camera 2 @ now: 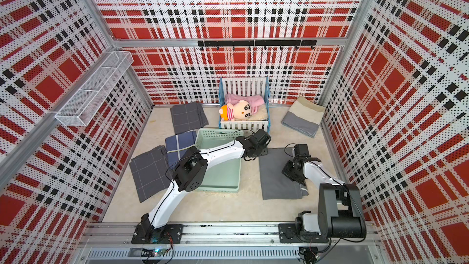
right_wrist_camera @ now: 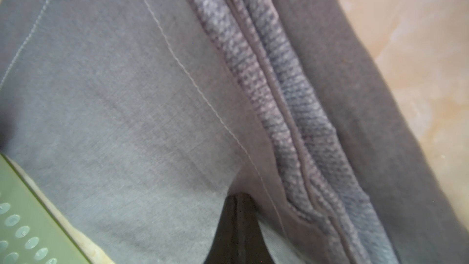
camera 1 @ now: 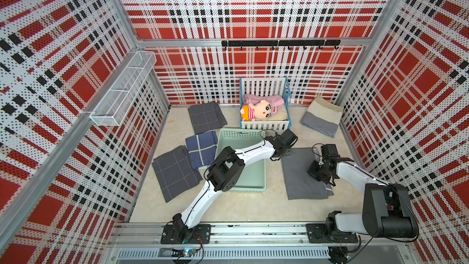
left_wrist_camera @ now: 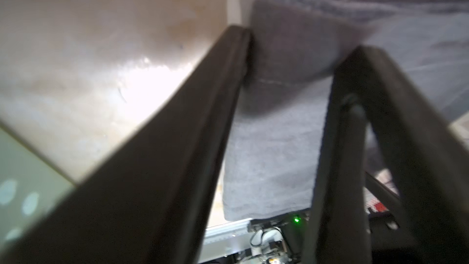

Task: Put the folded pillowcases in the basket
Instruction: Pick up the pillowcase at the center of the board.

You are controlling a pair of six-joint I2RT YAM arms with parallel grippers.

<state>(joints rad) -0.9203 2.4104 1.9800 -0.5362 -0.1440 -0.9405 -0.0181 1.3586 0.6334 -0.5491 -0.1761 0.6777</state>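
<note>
My left pincer (left_wrist_camera: 297, 52) half-wide, black fingers straddling a raised fold of the grey pillowcase (camera 1: 302, 176), my right pincer (right_wrist_camera: 238, 206) pinched tight on the cloth beside its ribbed hem, soft rectangle otherwise flat, just right of the perforated mint plastic basket (camera 1: 250, 179)

Dark fingers (left_wrist_camera: 203, 123) straddle a raised fold of grey pillowcase (left_wrist_camera: 286, 67), basket (left_wrist_camera: 25, 173) nearby.

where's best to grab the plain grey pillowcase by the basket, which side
Pinch a corner of the pillowcase from above, jaws straddling the edge: it lies flat, so only its stacked edges give a lip. The corner nearest the basket likely shortens the carry.
</note>
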